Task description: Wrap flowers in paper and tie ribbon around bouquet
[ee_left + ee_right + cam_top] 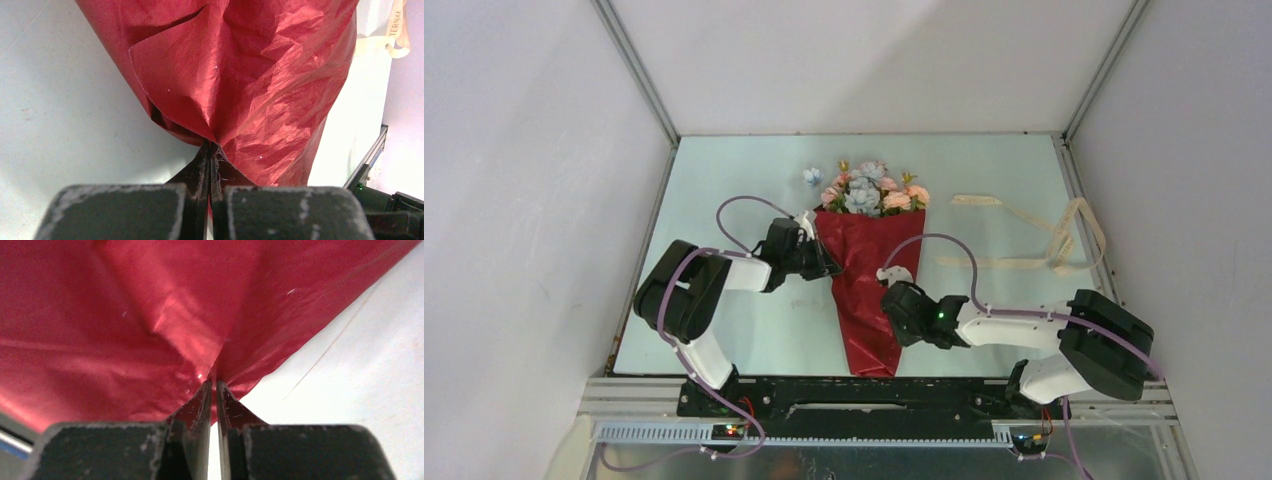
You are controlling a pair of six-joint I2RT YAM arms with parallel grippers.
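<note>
The pale green table [724, 330] carries the paper [864, 270], which lies at its middle as a red cone, narrow end toward the arm bases and wide mouth toward the far edge. The left gripper [210, 150] meets the cone's left edge near the mouth, jaws pressed together on a pinched fold of the paper. The right gripper [212, 385] comes in from the right at mid-height, jaws clamped on a crease of the same sheet. The ribbon [1064, 240] lies loose in loops on the table well to the right of the paper, touching neither arm. The flowers [869, 188] stick out of the cone's mouth, pink and pale blue heads bunched together. One small blue blossom [812, 176] lies just left of the bunch
</note>
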